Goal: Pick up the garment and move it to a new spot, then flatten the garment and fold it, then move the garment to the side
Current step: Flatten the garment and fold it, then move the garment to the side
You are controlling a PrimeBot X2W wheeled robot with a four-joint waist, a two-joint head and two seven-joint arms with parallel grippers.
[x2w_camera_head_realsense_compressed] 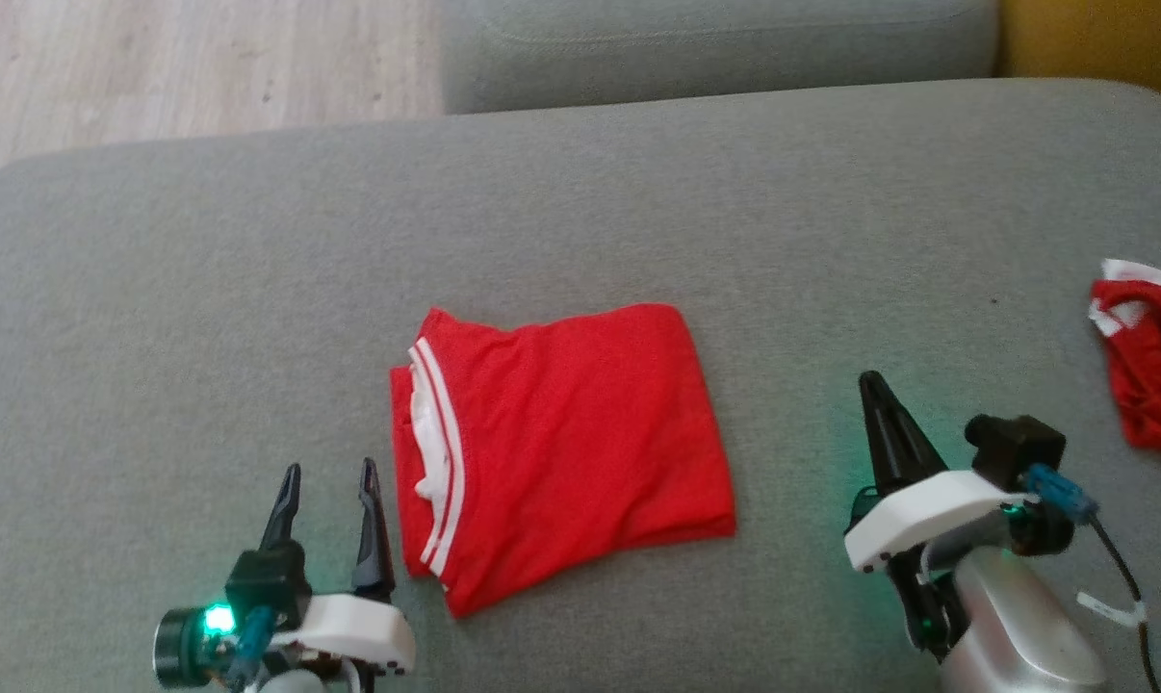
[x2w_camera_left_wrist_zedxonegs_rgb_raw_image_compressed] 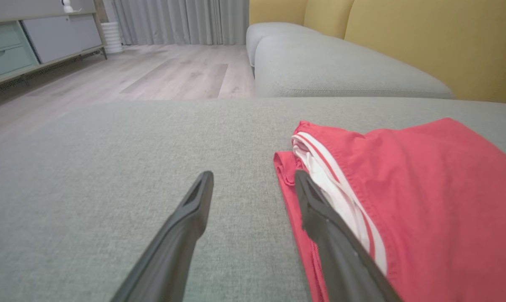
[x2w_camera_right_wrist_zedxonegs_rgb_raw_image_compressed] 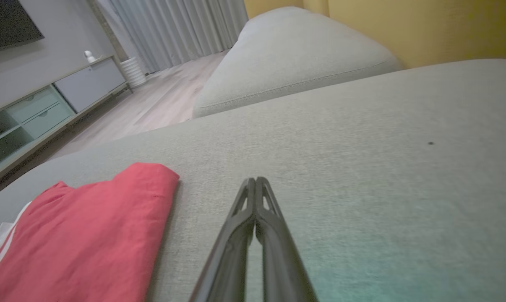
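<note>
folded red garment (x2w_camera_head_realsense_compressed: 571, 433) lying flat on the grey sofa (x2w_camera_head_realsense_compressed: 696, 192)
left gripper (x2w_camera_head_realsense_compressed: 330, 469) spread, just beside its white-striped edge; right gripper (x2w_camera_head_realsense_compressed: 869, 377) pressed together, empty, apart from its other side.

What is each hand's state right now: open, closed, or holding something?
Left hand: open, holding nothing.
Right hand: closed, holding nothing.

The folded red fabric garment (x2w_camera_head_realsense_compressed: 571, 433) lies on the grey woven sofa cushion (x2w_camera_head_realsense_compressed: 638, 192), just right of the left gripper (x2w_camera_head_realsense_compressed: 331, 466). A crumpled red cloth (x2w_camera_head_realsense_compressed: 1153, 375) lies right of the right gripper (x2w_camera_head_realsense_compressed: 871, 381).
</note>
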